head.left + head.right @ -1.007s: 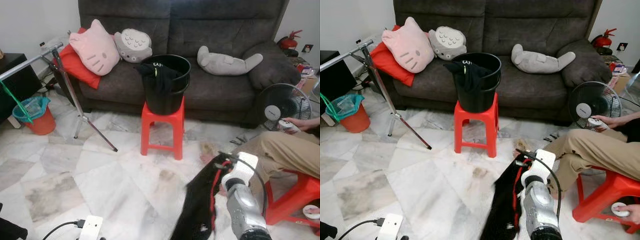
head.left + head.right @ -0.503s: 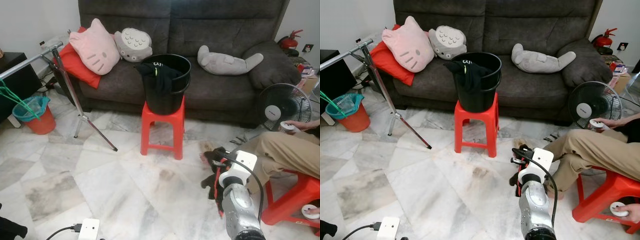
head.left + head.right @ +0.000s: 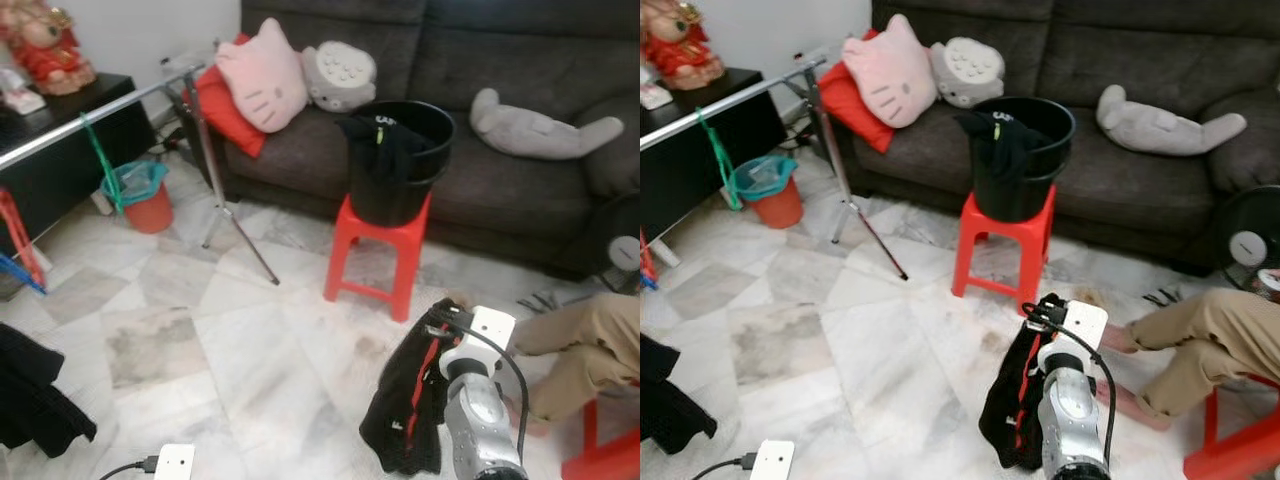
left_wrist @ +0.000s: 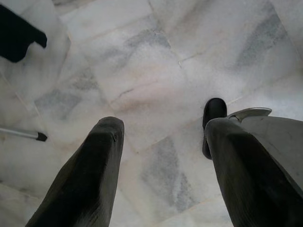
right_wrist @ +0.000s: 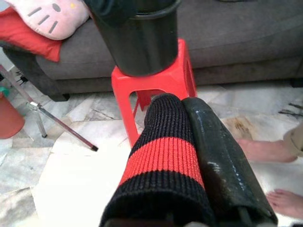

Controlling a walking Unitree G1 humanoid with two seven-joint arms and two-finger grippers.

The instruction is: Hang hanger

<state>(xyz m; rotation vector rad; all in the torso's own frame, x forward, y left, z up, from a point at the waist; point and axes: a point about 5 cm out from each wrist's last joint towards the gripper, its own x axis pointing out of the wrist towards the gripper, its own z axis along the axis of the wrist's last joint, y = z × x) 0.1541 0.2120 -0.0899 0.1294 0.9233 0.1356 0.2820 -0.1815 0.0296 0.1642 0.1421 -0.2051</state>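
One right gripper [image 5: 189,156] clamps, seemingly, red-banded black knitwear [image 5: 163,165], floor-dangling [image 3: 410,400].

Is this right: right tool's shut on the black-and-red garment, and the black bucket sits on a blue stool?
Not quite. The stool is red, not blue; the right eye view shows it under the bucket. The rest holds: the right tool is shut on the black-and-red garment.

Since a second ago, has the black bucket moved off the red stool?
No. The black bucket still sits on the red stool before the sofa; the camera turned.
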